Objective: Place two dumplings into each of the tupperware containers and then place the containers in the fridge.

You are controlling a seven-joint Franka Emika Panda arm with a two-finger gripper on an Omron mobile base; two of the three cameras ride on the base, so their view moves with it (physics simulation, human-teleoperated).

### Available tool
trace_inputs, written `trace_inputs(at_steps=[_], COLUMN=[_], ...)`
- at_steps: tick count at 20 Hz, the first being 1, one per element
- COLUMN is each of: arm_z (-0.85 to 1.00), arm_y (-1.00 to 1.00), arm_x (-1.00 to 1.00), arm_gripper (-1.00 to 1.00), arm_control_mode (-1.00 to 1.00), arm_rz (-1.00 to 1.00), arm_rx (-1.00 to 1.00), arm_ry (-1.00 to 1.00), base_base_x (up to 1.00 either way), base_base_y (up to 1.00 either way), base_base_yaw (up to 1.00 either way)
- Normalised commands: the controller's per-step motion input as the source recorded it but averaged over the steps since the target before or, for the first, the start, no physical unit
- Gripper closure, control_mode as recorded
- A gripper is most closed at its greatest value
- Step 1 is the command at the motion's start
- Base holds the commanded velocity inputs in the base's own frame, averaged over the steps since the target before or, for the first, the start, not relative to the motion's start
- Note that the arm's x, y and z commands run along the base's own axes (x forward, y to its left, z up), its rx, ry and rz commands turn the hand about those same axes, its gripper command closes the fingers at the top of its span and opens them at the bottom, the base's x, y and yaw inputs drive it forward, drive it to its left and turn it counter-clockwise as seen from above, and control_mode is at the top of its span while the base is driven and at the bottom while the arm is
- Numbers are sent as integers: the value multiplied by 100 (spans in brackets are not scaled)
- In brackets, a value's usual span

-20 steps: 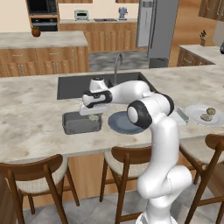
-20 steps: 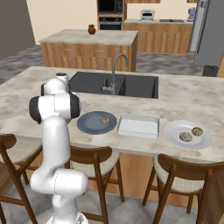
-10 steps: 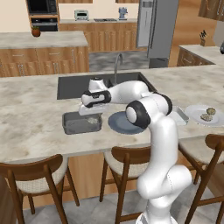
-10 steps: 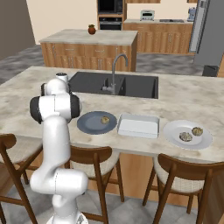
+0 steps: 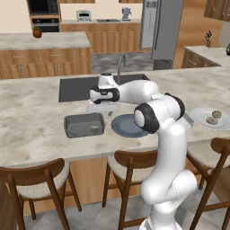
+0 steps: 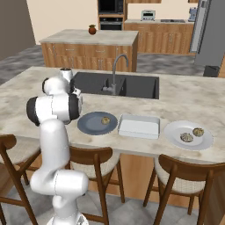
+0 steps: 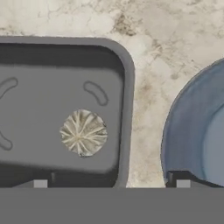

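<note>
Gripper [image 7: 109, 183]: mine, fingers spread wide and pinching nothing, poised above the grey container beside the blue plate.
Grey container [image 5: 84, 126]: a tupperware box on the counter in front of the sink, just left of the blue plate as the left base view showed it; one dumpling [image 7: 83, 132] lay on its floor, free of my fingers.
White container [image 6: 139, 126]: second tupperware box, on the far side of the blue plate; as far as I could see it held nothing.
Blue plate [image 6: 90, 123]: round, between the two boxes; one dumpling [image 6: 105, 120] rested on it.
White plate [image 6: 176, 134]: toward the counter's end beyond the white container; two dumplings [image 6: 192, 134] sat on it, apart from each other.
Fridge [image 5: 161, 28]: tall grey steel, across the kitchen, well apart from the counter; doors stood open.
Done, by my reckoning: one dumpling of four was boxed.
Left: one more for the grey container, two for the white container, then both boxes carried to the fridge.
Progress: early; most of the job remained.
</note>
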Motion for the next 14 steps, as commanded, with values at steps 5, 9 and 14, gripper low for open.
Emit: trace_inputs(at_steps=[5, 9, 14], arm_z=[0, 0, -10], arm_y=[-100, -100, -88], arm_x=[-13, -4, -1], arm_gripper=[-100, -100, -100], arm_control_mode=[-100, -100, -100], arm_rz=[-32, -32, -26], arm_rx=[0, 0, -4], arm_ry=[0, 0, 0], base_base_x=[0, 0, 0], base_base_y=[0, 0, 0], base_base_yaw=[0, 0, 0])
